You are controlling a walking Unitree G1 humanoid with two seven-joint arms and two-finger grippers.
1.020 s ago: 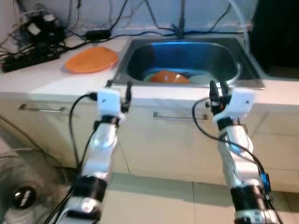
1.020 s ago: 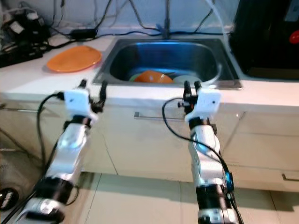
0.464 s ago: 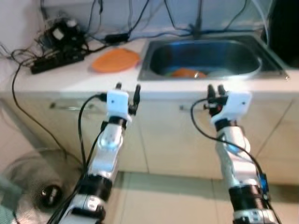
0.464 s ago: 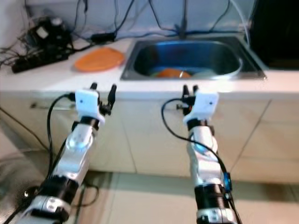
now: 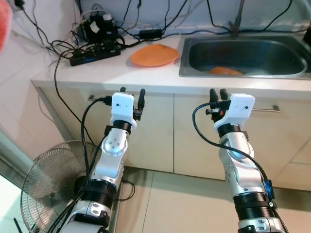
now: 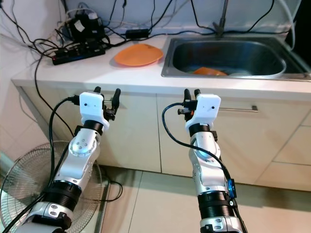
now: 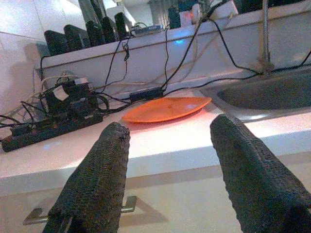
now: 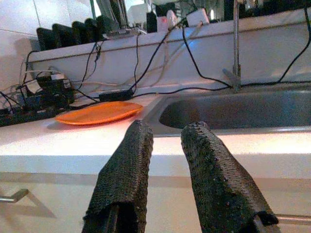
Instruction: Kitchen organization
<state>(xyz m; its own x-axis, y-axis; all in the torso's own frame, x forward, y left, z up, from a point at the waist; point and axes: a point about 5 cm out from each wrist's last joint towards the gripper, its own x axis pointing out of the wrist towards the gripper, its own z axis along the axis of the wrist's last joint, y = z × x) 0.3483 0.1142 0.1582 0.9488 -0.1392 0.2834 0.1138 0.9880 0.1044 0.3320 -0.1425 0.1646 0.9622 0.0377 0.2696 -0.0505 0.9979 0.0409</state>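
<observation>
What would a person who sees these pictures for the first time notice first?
Probably the two silver arms raised in front of the cabinets, the left gripper with its fingers spread and the right gripper with its fingers nearly together, both holding nothing. Next, the bright orange plate on the white counter, between the tangle of black cables and power strip and the steel sink. A standing fan is on the floor at the left.
</observation>
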